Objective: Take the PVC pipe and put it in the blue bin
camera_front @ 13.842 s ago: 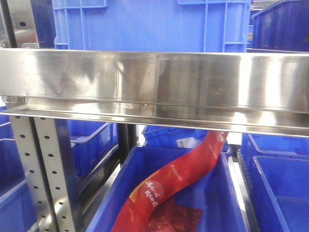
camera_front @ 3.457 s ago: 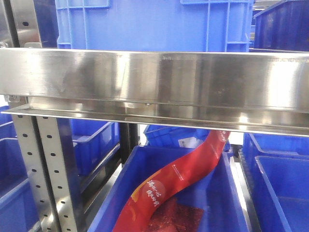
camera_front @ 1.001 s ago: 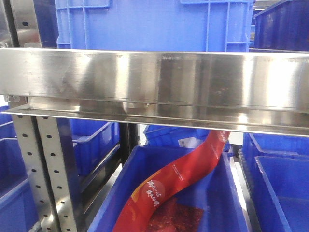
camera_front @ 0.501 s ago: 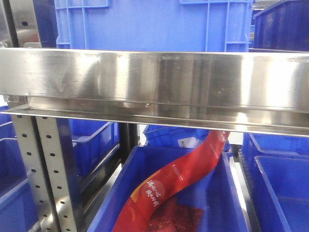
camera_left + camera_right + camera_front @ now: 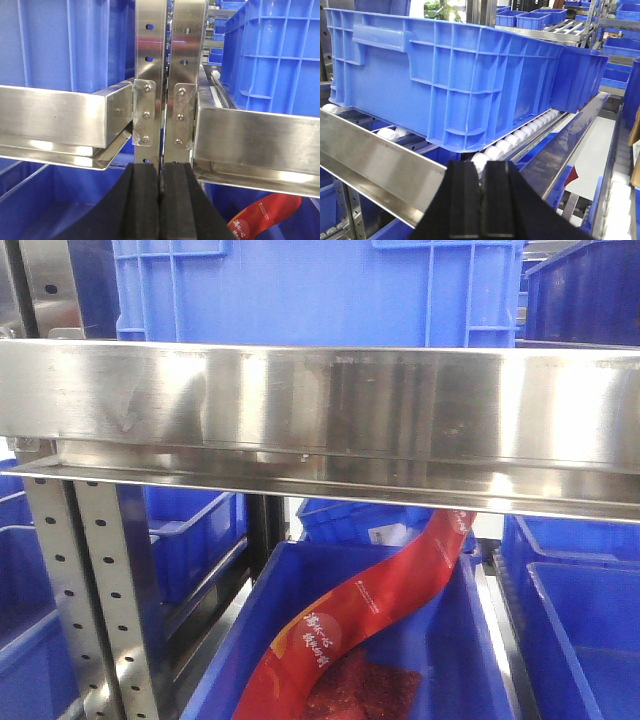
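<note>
The PVC pipe is out of view in every frame. A large blue bin [image 5: 460, 80] rests on white rollers above a steel rail in the right wrist view; the same kind of blue bin [image 5: 320, 290] fills the top of the front view. My left gripper [image 5: 160, 172] is shut with nothing between its black pads, facing a perforated steel upright [image 5: 167, 75]. My right gripper [image 5: 482, 172] is shut and empty too, just below and in front of the blue bin. Neither gripper shows in the front view.
A wide steel shelf beam [image 5: 320, 420] crosses the front view. Below it a blue bin [image 5: 470, 640] holds a long red packet [image 5: 370, 610]. More blue bins [image 5: 590, 620] stand right and left. White rollers [image 5: 520, 135] run under the upper bin.
</note>
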Robot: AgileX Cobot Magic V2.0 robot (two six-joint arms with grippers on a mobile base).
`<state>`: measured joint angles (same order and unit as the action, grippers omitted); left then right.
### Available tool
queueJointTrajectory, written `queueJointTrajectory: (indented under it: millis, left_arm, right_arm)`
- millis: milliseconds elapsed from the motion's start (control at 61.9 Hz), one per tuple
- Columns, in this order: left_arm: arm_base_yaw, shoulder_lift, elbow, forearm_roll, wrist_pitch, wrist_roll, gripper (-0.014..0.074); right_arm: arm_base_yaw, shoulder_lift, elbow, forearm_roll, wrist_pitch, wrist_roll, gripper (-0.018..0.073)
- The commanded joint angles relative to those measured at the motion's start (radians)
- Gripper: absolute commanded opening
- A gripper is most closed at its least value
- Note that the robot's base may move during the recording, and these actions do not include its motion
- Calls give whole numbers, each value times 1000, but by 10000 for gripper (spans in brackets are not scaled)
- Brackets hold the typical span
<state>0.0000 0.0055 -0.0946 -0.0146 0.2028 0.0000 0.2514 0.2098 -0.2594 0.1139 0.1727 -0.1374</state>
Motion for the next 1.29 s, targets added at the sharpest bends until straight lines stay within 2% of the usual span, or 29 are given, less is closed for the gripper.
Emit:
queueJointTrajectory:
  millis: [0,1276]
  left_arm:
    - [1,-5,2,2,-9,0,-111]
    - [1,-5,2,2,-9,0,-111]
  right_arm:
    - [-3,-6,5,-6,-24,1,-162]
    - [-3,-6,5,-6,-24,1,-162]
